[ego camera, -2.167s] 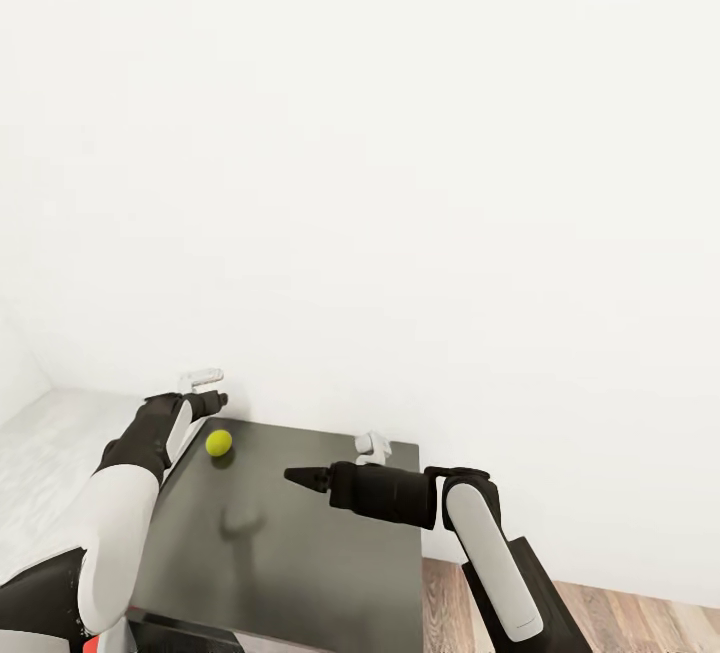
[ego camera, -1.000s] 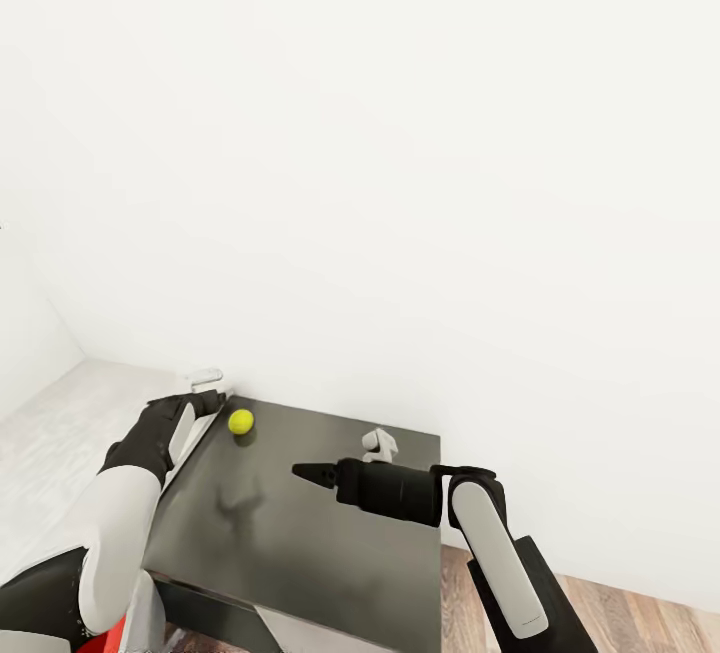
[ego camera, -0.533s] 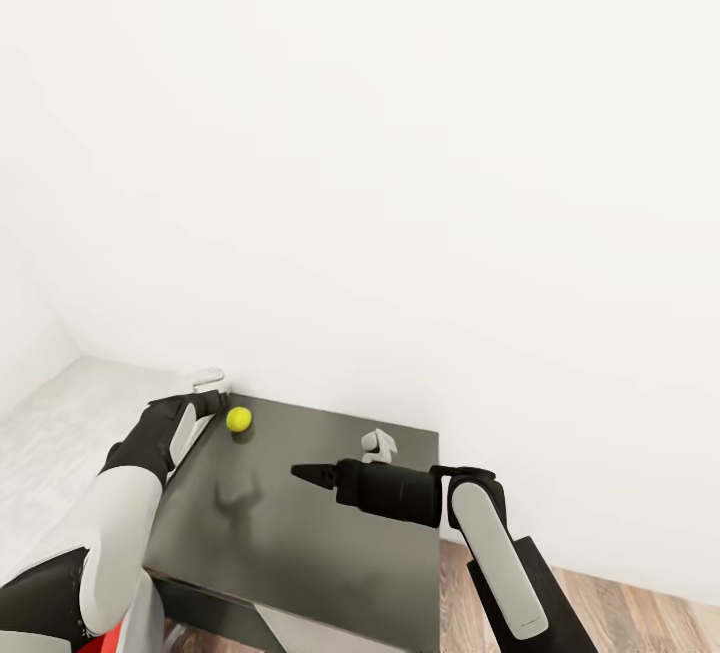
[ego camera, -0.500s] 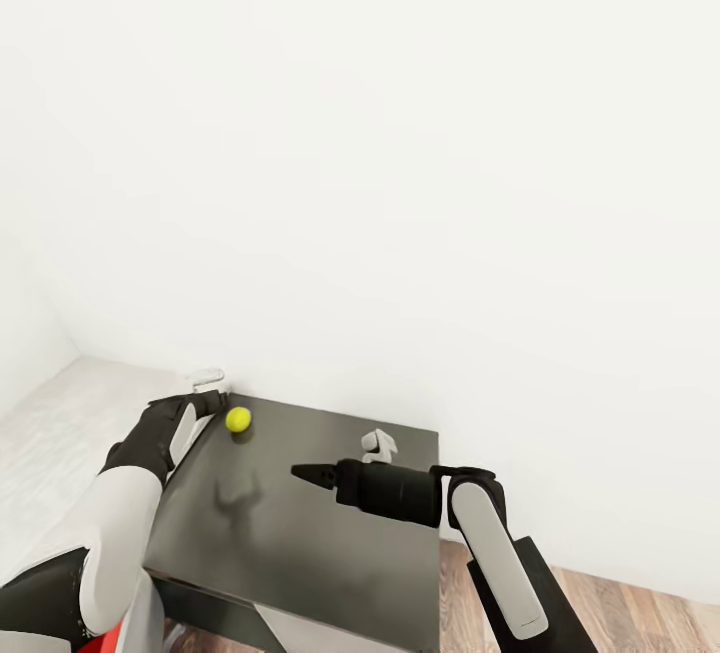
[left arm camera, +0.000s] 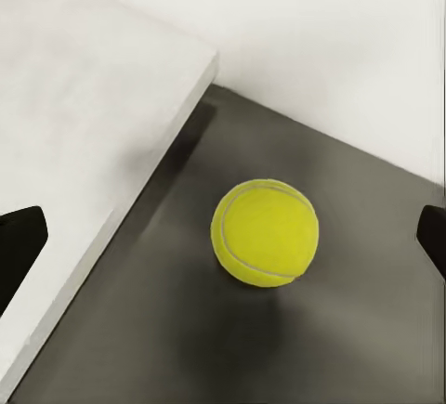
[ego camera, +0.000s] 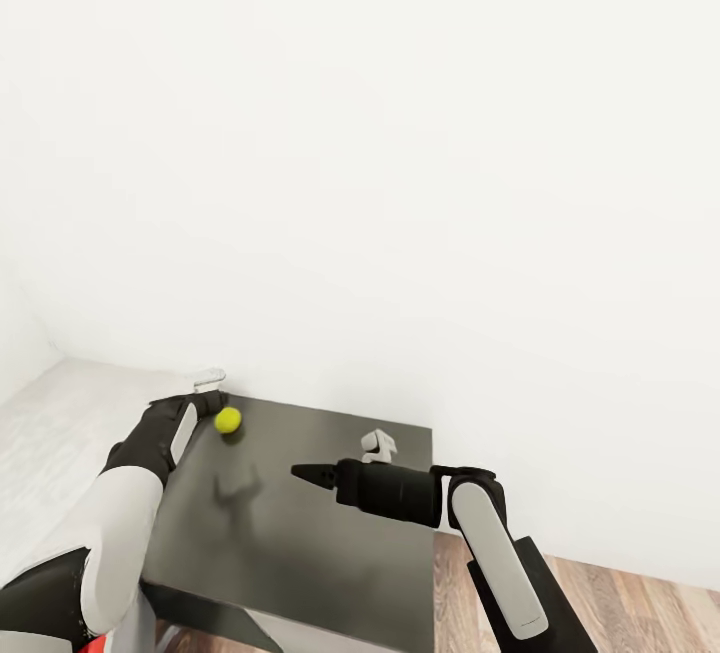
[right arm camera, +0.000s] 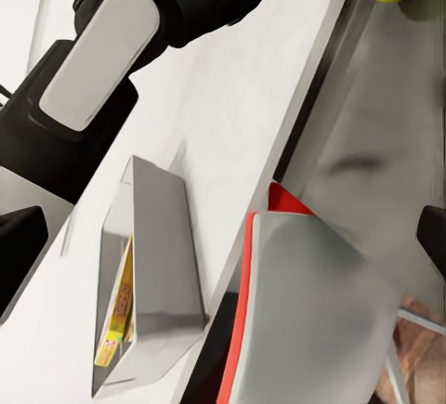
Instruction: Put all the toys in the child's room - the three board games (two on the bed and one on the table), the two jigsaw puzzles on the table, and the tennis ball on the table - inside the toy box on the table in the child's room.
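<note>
One white wall (ego camera: pixel 400 153) fills most of the head view, from 9 o'clock round to 3 o'clock. Below it, towards 6 o'clock, stands a low dark cabinet (ego camera: pixel 300 543) with a flat, dull top. Beside the cabinet at 8 o'clock lies the pale grey table (ego camera: pixel 60 433), its edge running along the cabinet's side; the left wrist view shows that edge (left arm camera: pixel 84 172) a little higher than the dark top. In the right wrist view the grey toy box (right arm camera: pixel 158 274) sits on the table, with the edge of a yellow-printed board game (right arm camera: pixel 116 316) showing inside it.

The left arm reaches to 8 o'clock over the seam between table and cabinet. The left gripper (ego camera: pixel 208 391) has its fingers spread wide, and the tennis ball (ego camera: pixel 228 420) rests on the cabinet top just beside it, untouched; in the left wrist view the ball (left arm camera: pixel 265 232) lies between the two dark fingertips. The right gripper (ego camera: pixel 303 474) points to 9 o'clock above the cabinet's middle, holding nothing; its fingers sit wide apart at the edges of the right wrist view
</note>
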